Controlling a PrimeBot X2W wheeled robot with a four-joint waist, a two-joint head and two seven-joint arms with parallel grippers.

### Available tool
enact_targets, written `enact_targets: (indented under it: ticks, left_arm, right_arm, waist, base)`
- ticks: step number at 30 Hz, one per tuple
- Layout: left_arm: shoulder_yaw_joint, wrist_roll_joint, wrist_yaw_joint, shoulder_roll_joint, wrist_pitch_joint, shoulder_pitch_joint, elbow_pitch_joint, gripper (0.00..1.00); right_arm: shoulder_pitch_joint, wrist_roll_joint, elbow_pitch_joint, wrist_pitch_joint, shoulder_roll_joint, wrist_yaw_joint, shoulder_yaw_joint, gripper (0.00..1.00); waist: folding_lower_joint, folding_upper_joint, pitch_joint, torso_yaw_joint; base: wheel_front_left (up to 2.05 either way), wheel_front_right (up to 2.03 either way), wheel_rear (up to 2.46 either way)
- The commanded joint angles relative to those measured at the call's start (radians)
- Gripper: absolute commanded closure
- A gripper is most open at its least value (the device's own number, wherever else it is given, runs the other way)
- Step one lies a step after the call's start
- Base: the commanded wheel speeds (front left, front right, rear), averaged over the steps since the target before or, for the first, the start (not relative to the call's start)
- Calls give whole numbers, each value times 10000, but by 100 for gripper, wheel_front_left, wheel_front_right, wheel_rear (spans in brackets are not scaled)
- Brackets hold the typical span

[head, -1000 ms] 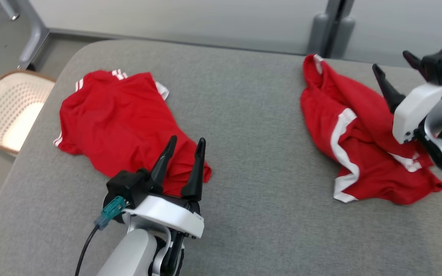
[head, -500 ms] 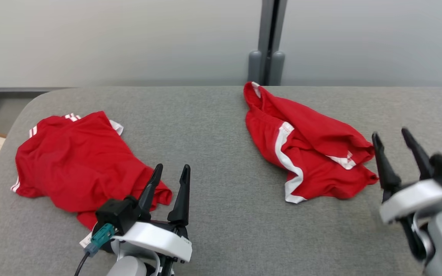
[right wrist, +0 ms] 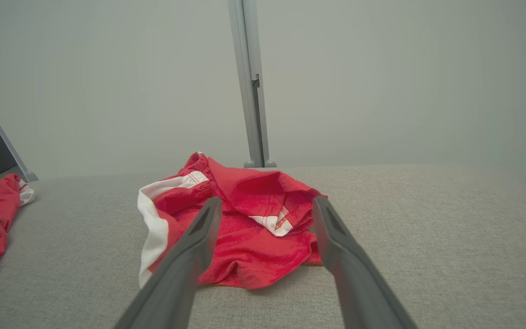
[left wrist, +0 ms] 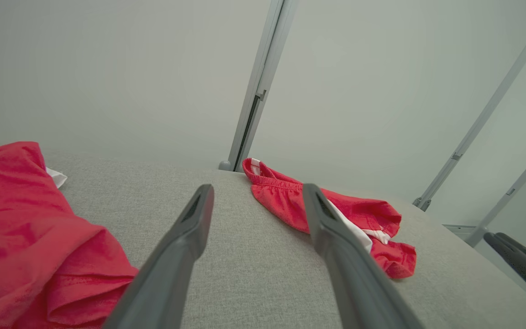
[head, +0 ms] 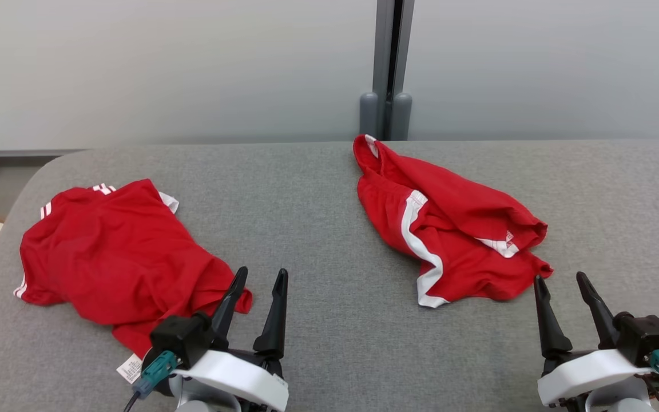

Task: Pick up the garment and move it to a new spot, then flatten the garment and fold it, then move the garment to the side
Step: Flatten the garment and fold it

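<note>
While both arms sit low at the near edge of the grey pad (head: 318,240), fingers pointing away from the robot, neither one is holding anything. Left gripper (head: 262,270) has its fingers spread, just beside the near corner of the shirt (head: 118,252). Right gripper (head: 559,277) is spread too, aimed at the shorts (head: 455,229) right ahead of it, not touching. Count: two grippers and two red garments with white trim, so one shirt on the left and one crumpled pair of shorts mid-right, well apart.
</note>
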Motion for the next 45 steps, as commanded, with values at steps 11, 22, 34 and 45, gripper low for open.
enact_targets:
  ticks: [11,22,34,45]
  left_arm:
    - [-196,-35,99,42,-19,-247,-124,0]
    - [-304,1,90,35,-19,-660,-148,0]
    - [-279,-71,134,34,-19,-839,-103,0]
    - [-196,-224,116,36,-19,-371,-21,0]
  right_arm:
    - [-23,523,998,-7,450,2,-578,0]
    - [-1167,1747,2632,388,443,2,-759,0]
    - [-2098,2116,3258,86,-9,2,-21,100]
    - [-1376,1157,1357,1021,-1412,1,2,100]
  waist:
    - [1,-1,338,509]
    - [1,-1,1215,1043]
    - [1,-1,1520,1094]
    - [1,-1,741,343]
  base:
    - [0,0,0]
    - [0,0,0]
    - [0,0,0]
    - [0,0,0]
